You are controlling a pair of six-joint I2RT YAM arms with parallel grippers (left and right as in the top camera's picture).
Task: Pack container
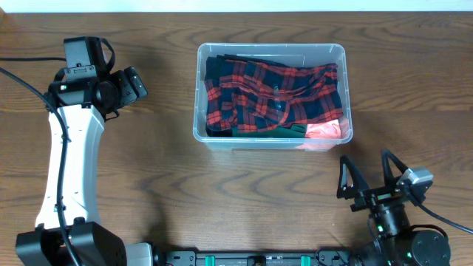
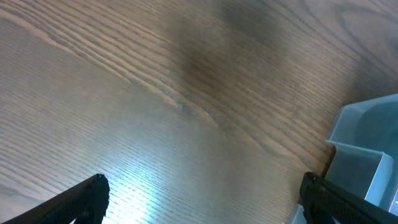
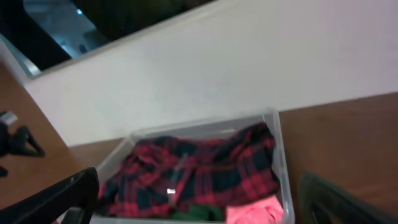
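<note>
1. My left gripper stood spread wide and empty, well off to the left of the container
2. My right gripper gaped empty too, near its front right corner
3. Inside the container lay a red plaid garment over green cloth and pink cloth
4. I judged packing largely done, with perhaps some tucking down left

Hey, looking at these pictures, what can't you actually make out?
Overhead: the bottom of the container, covered by the plaid cloth.
Overhead: most of the green cloth, buried under the plaid one.
Left wrist: the container's contents, cut off by the right edge.
Right wrist: fabric details, blurred.
</note>
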